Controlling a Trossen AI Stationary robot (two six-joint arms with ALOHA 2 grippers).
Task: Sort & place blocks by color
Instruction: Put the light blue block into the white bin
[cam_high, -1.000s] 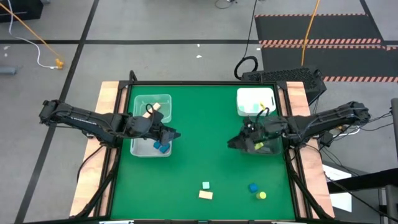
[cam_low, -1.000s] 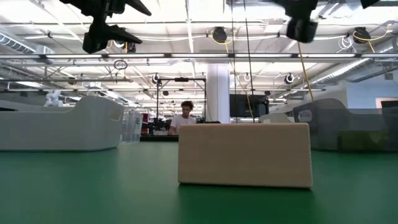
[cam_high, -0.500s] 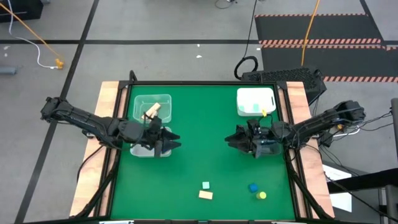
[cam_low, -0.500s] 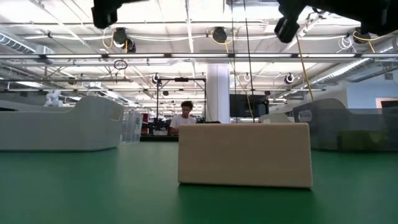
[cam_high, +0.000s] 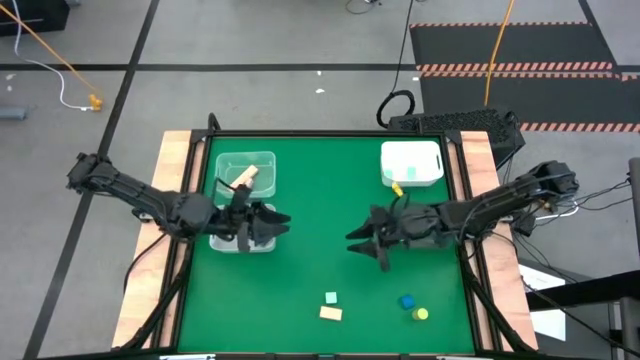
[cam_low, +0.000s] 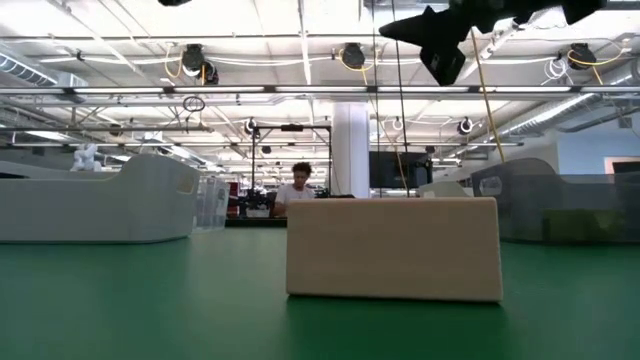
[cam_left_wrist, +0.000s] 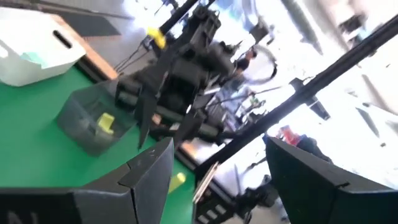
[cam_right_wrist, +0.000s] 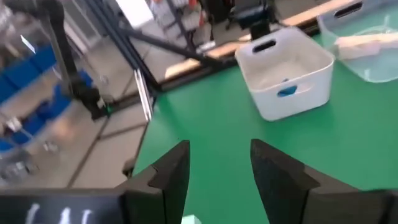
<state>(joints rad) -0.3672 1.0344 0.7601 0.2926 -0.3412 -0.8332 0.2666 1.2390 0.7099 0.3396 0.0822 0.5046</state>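
So both arms are up off the green table (cam_high: 320, 220) right now; the left gripper (cam_high: 278, 222) hangs over the near end of the left-side bins, fingers spread wide with nothing between them, which the left wrist view shows pretty clearly; the right gripper (cam_high: 358, 243) is out over bare table left of the right-side bins, well above the surface in the low view, its fingers (cam_right_wrist: 277, 171) partly apart with only green felt showing in the gap, so it's carrying nothing.

Where the blocks are: four are loose on the table near the front edge; a mint green block (cam_high: 331, 298) sits just behind a tan block (cam_high: 330, 313), close together, and off to the right a blue block (cam_high: 407, 301) is right beside a yellow block (cam_high: 422, 314); in the low view that tan block fills the middle of the shot.

The rest are already binned; a tan plank (cam_high: 245, 178) lies in the clear bin (cam_high: 228, 165) at back left; a blue piece (cam_right_wrist: 286, 91) is in the white bin nearer the left arm; on the right a white bin (cam_high: 411, 152) holds a mint piece (cam_high: 412, 172), and a smoky clear bin (cam_left_wrist: 81, 118) holds a yellow one (cam_left_wrist: 105, 123).
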